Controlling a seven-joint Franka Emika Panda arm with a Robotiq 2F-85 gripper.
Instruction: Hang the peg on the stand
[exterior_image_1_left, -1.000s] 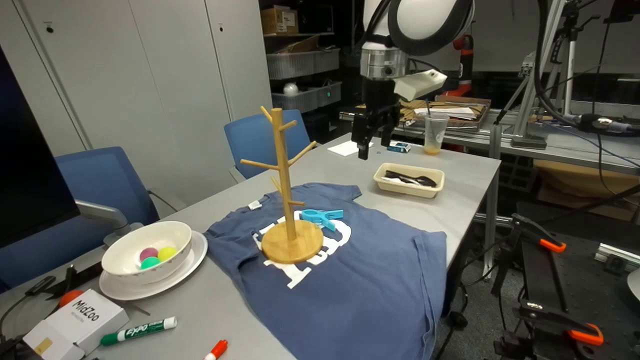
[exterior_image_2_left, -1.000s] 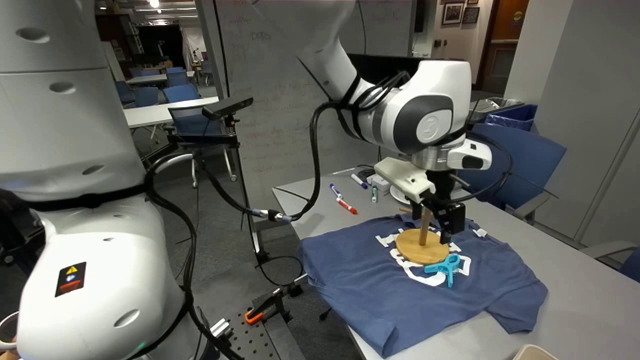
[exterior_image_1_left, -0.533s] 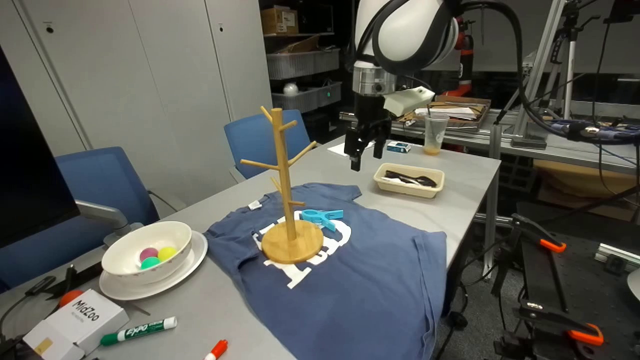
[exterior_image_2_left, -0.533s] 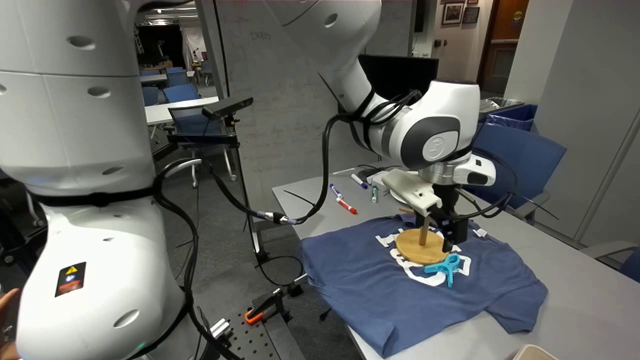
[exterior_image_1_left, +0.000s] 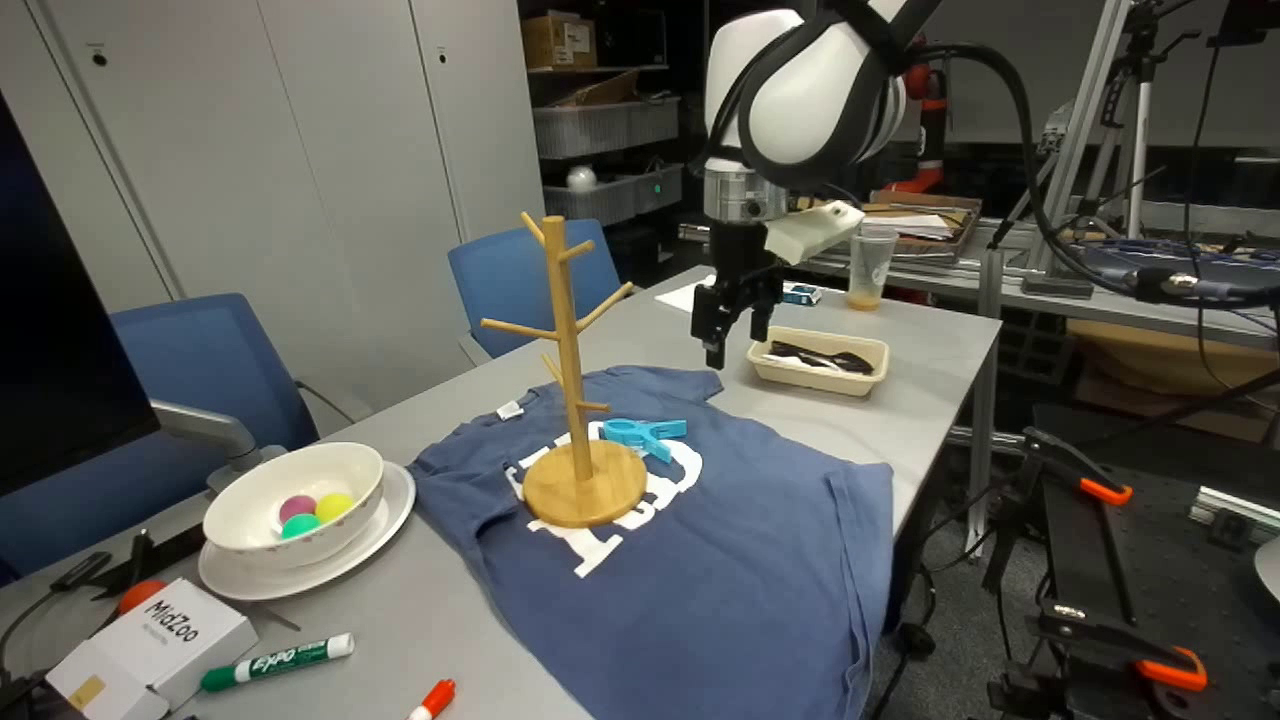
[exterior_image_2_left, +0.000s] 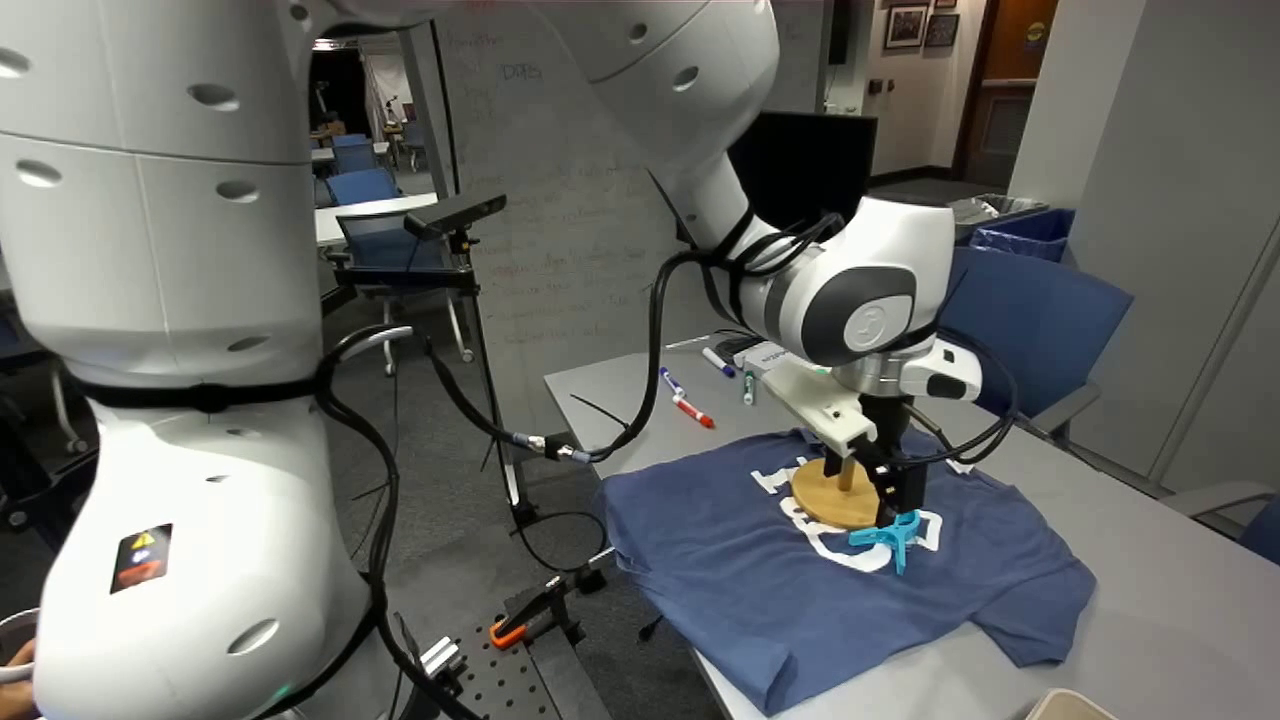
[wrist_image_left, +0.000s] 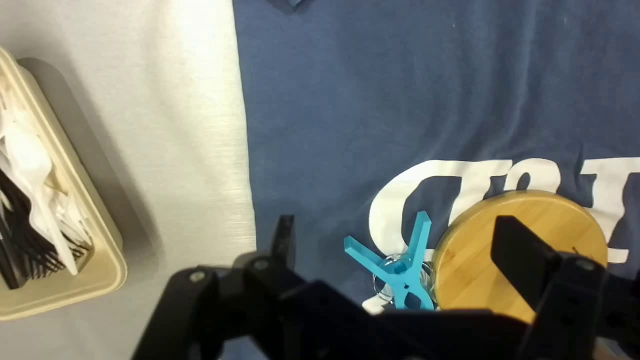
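1. The gripper (exterior_image_1_left: 737, 343) hung above the counter (exterior_image_1_left: 410, 610), its fingers parted and holding nothing.
2. Below, the peg (wrist_image_left: 411, 279) lay on the shirt (exterior_image_1_left: 740, 560), left of the base of the stand (exterior_image_1_left: 571, 370) in the wrist view (touching or just apart, I couldn't tell).
3. Grasping it seemed the step in hand; the right finger overlapped the base in that view, so a narrower spread, centred on the peg, looked wise before descent.
4. The stand rose upright, its branches bare, the hanging not yet begun.
5. In an exterior view, a tray (exterior_image_1_left: 815, 378) sat beyond, to the right.
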